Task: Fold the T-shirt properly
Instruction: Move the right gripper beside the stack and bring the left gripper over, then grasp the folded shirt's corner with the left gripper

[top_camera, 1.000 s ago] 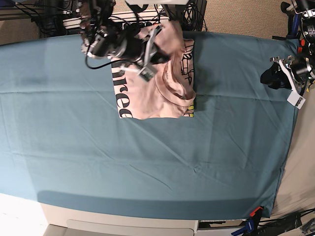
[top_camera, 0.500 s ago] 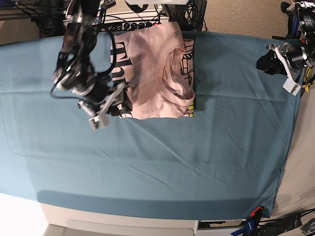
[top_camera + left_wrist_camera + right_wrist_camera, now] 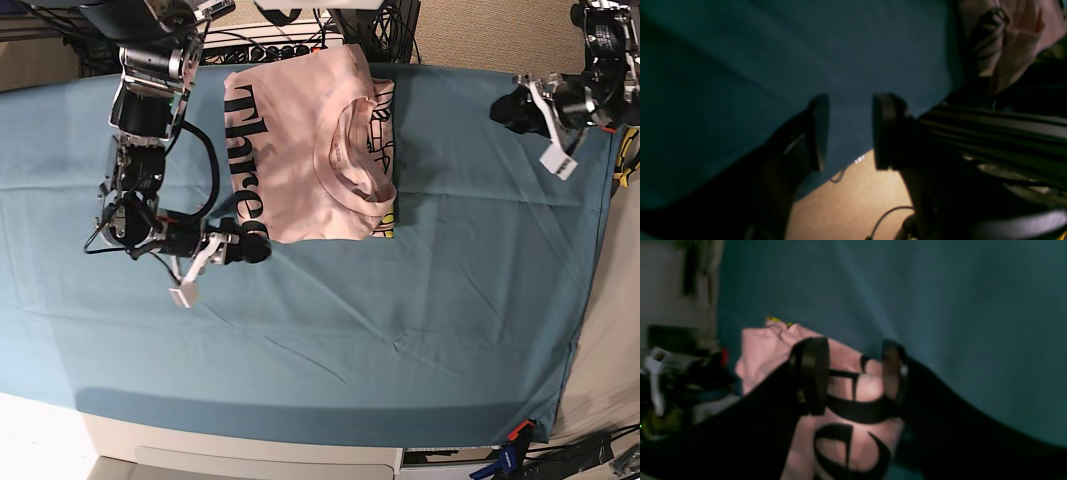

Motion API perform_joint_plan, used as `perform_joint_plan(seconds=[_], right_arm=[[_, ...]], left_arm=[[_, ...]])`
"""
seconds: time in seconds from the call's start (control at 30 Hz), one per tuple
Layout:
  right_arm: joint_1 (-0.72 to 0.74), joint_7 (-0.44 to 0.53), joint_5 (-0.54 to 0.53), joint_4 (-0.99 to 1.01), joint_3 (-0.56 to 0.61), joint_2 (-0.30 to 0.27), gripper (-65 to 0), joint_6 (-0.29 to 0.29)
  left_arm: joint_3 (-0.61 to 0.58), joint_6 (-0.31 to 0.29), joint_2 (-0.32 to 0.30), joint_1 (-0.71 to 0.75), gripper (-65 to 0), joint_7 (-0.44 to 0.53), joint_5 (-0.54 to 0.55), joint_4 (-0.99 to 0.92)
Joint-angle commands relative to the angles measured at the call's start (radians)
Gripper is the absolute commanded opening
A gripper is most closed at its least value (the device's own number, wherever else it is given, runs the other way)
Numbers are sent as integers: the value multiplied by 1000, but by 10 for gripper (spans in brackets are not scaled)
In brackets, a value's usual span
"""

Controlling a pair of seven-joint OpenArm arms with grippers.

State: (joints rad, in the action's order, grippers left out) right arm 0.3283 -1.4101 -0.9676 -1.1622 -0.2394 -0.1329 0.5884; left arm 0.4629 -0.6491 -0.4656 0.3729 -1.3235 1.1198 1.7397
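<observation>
T-shirt (image 3: pixel 305 140): part-folded, far centre of teal cloth (image 3: pixel 400 330). Right gripper (image 3: pixel 252 243) spread at near-left lettered corner; next, likely pinch and fold it rightward. Left gripper (image 3: pixel 505 108) spread, empty, far right.

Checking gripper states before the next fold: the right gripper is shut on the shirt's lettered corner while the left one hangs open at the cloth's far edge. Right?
Not quite. In the right wrist view the right gripper is open, jaws apart over the T-shirt lettering, gripping nothing. The left gripper is indeed open over the teal cloth's edge.
</observation>
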Motion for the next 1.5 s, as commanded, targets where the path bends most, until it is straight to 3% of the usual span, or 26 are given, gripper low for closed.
perform_joint_plan(seconds=[0.0,0.3,0.43,0.5,0.63,0.8,0.93,1.0,1.13,1.47], right_arm=[[36,14,-32,5,-2,-11,-388,2],[32,14,-38,39,-2,-17,-391,2],[32,14,-39,39,-2,-16,-530,2],[32,14,-39,39,-2,-16,-561,2],[32,14,-39,39,-2,-16,-561,2],[32,14,-39,39,-2,-16,-561,3],[32,14,-39,39,-2,-16,-561,10],[32,14,-39,39,-2,-16,-561,10],[32,14,-38,39,-2,-16,-561,10],[32,14,-38,39,-2,-14,-561,10]], left_arm=[[-2,-6,-16,-2,-411,14,3,14],[-10,23,-11,14,-402,13,37,33],[-10,23,23,55,-389,15,36,109],[-10,23,42,77,-389,25,23,152],[-48,65,67,99,-387,69,-55,219],[-222,144,71,93,-341,141,-219,230],[-336,192,109,71,-338,154,-302,230],[-359,198,128,60,-330,153,-306,230],[-363,208,154,56,-253,158,-308,230],[-363,227,156,57,-250,169,-312,271]])
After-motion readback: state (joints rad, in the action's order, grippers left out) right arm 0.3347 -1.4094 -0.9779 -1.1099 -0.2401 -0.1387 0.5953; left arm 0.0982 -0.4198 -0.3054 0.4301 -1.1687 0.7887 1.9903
